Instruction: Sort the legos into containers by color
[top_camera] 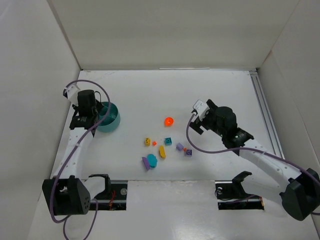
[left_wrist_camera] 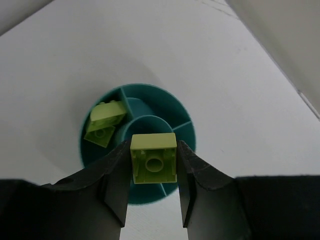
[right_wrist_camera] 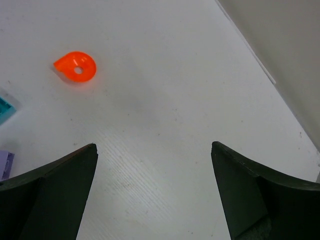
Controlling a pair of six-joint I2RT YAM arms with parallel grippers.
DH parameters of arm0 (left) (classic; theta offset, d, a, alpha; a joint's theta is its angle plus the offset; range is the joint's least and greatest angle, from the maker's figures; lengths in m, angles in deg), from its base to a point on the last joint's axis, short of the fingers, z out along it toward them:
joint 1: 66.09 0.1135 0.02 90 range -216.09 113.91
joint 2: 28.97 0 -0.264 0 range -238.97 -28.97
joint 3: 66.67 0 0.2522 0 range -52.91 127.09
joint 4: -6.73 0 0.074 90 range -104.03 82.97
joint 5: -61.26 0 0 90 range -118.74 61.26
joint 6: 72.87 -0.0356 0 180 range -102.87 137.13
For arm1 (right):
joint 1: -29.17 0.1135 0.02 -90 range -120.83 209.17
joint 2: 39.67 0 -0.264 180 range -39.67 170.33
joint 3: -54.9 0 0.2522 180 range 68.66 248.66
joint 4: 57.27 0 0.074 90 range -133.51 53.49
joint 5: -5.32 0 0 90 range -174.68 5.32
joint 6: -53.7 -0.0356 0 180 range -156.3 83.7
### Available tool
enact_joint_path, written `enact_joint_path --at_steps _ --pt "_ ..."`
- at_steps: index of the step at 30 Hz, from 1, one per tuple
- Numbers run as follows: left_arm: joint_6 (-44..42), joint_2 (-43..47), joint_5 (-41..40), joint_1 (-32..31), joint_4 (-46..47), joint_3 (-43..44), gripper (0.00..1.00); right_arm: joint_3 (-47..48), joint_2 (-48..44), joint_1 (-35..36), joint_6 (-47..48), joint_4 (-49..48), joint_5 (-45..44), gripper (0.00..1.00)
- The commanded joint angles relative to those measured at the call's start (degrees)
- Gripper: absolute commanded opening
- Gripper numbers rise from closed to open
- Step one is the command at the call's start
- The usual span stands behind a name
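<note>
White table [top_camera: 200, 90], left jaws clamped on lime lego [left_wrist_camera: 153, 157] above teal dish [left_wrist_camera: 150, 97], right jaws apart.

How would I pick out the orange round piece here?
Find the teal dish at the table's left and look right, level with it. The orange round piece lies alone there, glowing brighter than the small blocks clustered nearer the viewer.

**Dish at left edge; loose pieces centre, toward near edge**

The round teal dish [top_camera: 115, 121] stands upright near the left edge of the table [top_camera: 200, 90]. One lime brick [left_wrist_camera: 105, 120] lies tilted in a wedge compartment. A second lime brick [left_wrist_camera: 153, 157] is clamped in the left gripper [left_wrist_camera: 153, 165] over the dish. The orange round piece [top_camera: 168, 121] lies mid-table. The remaining loose pieces [top_camera: 152, 159] are scattered just nearer the near edge.
</note>
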Motion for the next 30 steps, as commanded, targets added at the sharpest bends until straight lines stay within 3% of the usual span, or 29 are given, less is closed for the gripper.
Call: enact_joint_path --at_steps 1,13,26,30 --pt "-0.3 -3.7 -3.3 4.3 -1.3 3.4 0.1 0.6 1.5 -2.2 -0.7 -0.2 3.9 1.0" --pt "-3.4 -12.9 -0.4 11.2 2.8 5.7 0.11 0.6 4.6 -5.4 -0.2 -0.2 8.8 1.0" --pt "-7.4 -18.0 4.6 11.2 5.7 6.9 0.13 0.6 5.2 -6.5 0.3 -0.2 9.4 1.0" --pt "-7.4 -17.3 4.6 11.2 5.7 5.6 0.23 0.6 5.7 -6.5 0.8 -0.2 9.9 1.0"
